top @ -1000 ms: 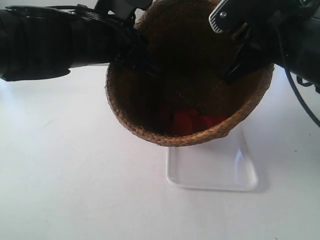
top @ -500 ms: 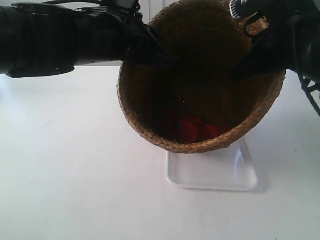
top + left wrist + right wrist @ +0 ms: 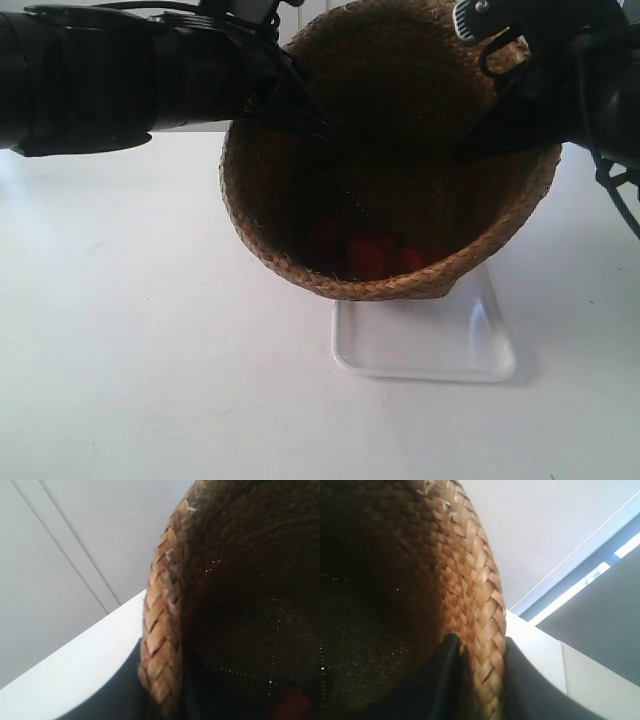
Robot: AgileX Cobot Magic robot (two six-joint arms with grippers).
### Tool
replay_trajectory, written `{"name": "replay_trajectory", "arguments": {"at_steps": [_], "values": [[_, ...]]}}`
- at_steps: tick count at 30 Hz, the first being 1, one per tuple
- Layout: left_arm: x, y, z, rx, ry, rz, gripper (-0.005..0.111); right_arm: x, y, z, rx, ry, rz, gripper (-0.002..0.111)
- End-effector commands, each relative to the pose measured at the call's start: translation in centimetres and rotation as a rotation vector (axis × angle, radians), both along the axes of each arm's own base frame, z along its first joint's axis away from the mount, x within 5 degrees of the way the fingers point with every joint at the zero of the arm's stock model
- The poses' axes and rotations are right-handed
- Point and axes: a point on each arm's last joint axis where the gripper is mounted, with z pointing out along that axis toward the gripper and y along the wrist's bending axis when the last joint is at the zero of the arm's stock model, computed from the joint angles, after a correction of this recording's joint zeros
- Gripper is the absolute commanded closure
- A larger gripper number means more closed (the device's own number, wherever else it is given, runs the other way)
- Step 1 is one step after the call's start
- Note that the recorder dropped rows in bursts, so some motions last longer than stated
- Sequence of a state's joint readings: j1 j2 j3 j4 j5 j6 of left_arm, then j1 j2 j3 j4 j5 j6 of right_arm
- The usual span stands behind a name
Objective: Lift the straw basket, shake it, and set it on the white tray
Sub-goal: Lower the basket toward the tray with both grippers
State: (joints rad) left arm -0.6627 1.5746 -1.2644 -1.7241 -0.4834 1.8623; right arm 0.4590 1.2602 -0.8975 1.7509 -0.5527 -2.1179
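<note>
Exterior view: the straw basket (image 3: pixel 390 160) hangs tilted, mouth toward the camera, over the far end of the white tray (image 3: pixel 430 350). Its base is hidden behind its own rim, so I can't confirm clearance, but it looks clear of the tray. Red items (image 3: pixel 370 255) sit in the bottom. The arm at the exterior view's left (image 3: pixel 120 75) and the arm at the exterior view's right (image 3: pixel 600 90) each bite the rim on opposite sides, above the tray. Left wrist view: the left gripper (image 3: pixel 161 680) pinches the braided rim. The outer finger (image 3: pixel 117 695) is clear; the inner one blends into the dark interior. Right wrist view: the right gripper (image 3: pixel 482 675) is clamped on the rim, one finger (image 3: pixel 442 672) inside and one outside. My read: lift is done, mid-shake or just past it. Next it needs levelling, then both arms descending in sync so the base lands centred on the tray, and release only after it sits flat.
</note>
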Motion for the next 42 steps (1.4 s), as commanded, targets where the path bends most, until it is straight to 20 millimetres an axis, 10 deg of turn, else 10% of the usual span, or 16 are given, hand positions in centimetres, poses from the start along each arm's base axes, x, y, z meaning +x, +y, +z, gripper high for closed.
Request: {"name": "replay_trajectory", "arguments": {"at_steps": [1,17,31,42], "values": [[-0.3,-0.3,1.0,-0.022,-0.023,-0.045,0.107,-0.1,0.1,0.1,-0.023,-0.003,0.025,0.108],[-6.4,-5.4,1.6,-0.018,-0.124,-1.008,0.107,-0.1,0.1,0.1,-0.023,-0.003,0.025,0.108],[-1.7,-2.7,1.5,0.108,-0.162,-0.413,0.107,-0.1,0.0,0.1,-0.027,-0.002,0.015,0.108],[-3.1,-3.6,0.5,0.388,-0.25,-0.694,0.107,-0.1,0.0,0.1,-0.027,-0.002,0.015,0.108]]}}
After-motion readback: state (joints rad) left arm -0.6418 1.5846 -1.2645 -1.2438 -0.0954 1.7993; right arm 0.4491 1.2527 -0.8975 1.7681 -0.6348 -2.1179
